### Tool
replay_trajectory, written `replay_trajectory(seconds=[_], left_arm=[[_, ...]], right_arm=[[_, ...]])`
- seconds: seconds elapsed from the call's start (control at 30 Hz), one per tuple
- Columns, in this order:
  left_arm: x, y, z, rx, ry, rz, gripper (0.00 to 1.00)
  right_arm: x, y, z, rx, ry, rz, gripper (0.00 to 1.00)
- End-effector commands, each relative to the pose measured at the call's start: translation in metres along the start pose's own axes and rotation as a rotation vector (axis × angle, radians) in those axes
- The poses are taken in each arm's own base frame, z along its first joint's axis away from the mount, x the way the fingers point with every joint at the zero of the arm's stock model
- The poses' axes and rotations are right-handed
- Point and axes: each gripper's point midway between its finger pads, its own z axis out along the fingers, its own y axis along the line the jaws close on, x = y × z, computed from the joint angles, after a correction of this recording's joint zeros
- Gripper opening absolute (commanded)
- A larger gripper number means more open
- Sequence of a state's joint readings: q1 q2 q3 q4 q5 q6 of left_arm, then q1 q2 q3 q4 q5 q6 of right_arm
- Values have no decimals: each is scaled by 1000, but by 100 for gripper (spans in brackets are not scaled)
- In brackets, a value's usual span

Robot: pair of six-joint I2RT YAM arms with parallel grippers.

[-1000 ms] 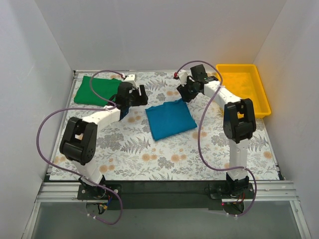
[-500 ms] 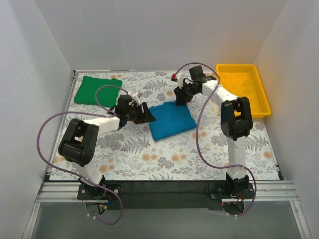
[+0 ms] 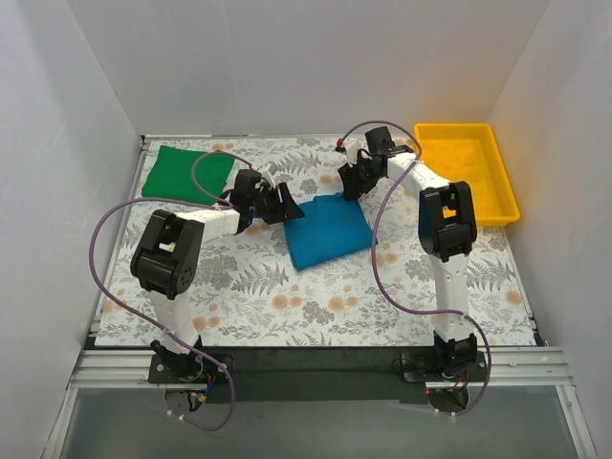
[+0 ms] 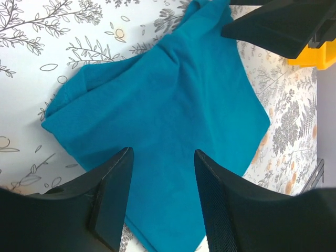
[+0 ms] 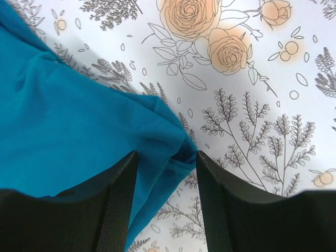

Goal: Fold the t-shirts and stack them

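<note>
**Gripping the Far Corners**

Find blue shirt (image 3: 328, 232) at centre of worktop (image 3: 287, 306); green shirt (image 3: 182, 172) folded at far left corner. Note left claw (image 4: 163, 157) and right claw (image 5: 167, 157) half open, empty, each over one far corner. Lower both together, straddle all layers, close evenly. Cannot tell contact with cloth; underside layers hidden.

White walls (image 3: 306, 67), floral-print tabletop (image 3: 316, 306) — even, bright light
</note>
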State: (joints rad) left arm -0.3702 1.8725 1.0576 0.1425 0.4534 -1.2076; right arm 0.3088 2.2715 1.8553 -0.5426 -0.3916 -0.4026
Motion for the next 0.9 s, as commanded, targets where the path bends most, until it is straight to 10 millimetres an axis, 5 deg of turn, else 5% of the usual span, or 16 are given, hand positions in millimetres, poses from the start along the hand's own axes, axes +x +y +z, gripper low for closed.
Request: replay_trajectory(seconds=[0.0,0.2,0.37,0.63,0.77,0.87], left_arm=[[-15,-3,8,5,-24,-1,48],[-17,6,20,-20,-16,-24,46],[-7,21,24,-77,9,-59,41],[-3,41,24,-156,11,-106,34],[-5,40,25,-155,9,-107,34],[-13,26,22,-92,-6,-76,39]], right_arm=[[-16,-4,4,-2,-41,22,54],[-16,2,8,-53,-56,30,40],[-10,-5,1,-53,-59,55,1],[-3,-34,-24,3,-86,112,1],[0,-33,-26,-16,-94,122,1],[1,-29,-29,-27,-94,112,46]])
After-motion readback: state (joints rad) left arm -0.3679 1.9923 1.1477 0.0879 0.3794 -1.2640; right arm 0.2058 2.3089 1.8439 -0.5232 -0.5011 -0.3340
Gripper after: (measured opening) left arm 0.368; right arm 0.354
